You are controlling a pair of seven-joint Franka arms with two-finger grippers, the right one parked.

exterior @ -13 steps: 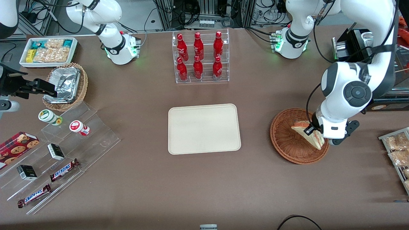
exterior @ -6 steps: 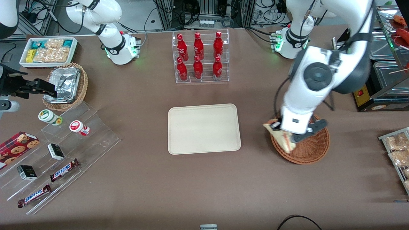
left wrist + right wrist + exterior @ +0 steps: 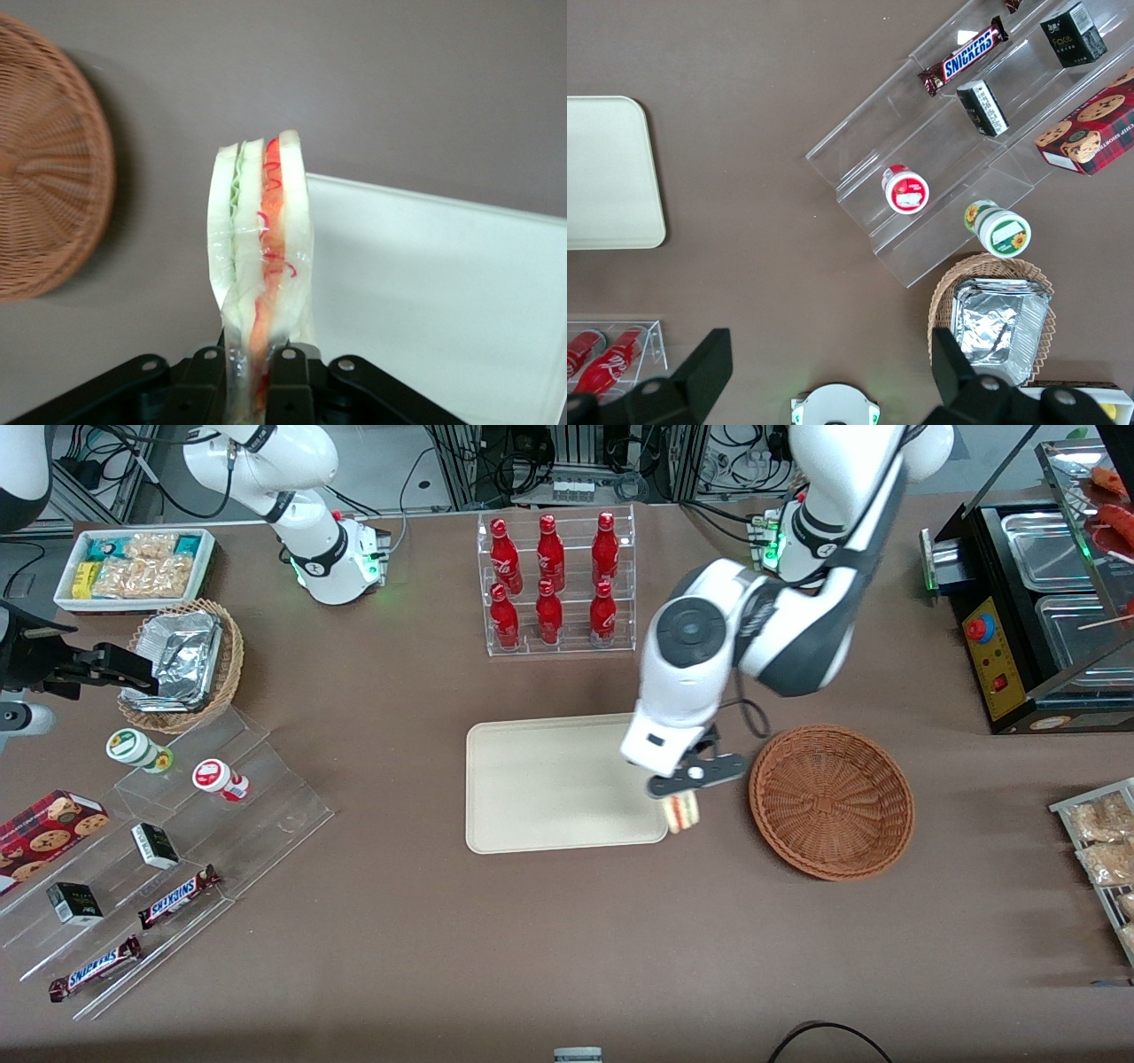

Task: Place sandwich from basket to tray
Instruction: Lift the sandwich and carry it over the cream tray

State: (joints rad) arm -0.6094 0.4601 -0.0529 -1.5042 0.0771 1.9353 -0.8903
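Our claw [image 3: 682,793] has carried the sandwich [image 3: 682,812] out of the basket [image 3: 831,802], gripping it tight. We now hang at the tray [image 3: 549,784] edge. Lowering comes next.

A robotics lab dressed as a snack shop: white robot arm bases [image 3: 332,558] bolted to a brown table [image 3: 399,921], cable racks above, a clear acrylic rack of red bottles [image 3: 556,584], stepped clear acrylic shelves [image 3: 177,841] of chocolate bars and boxes.
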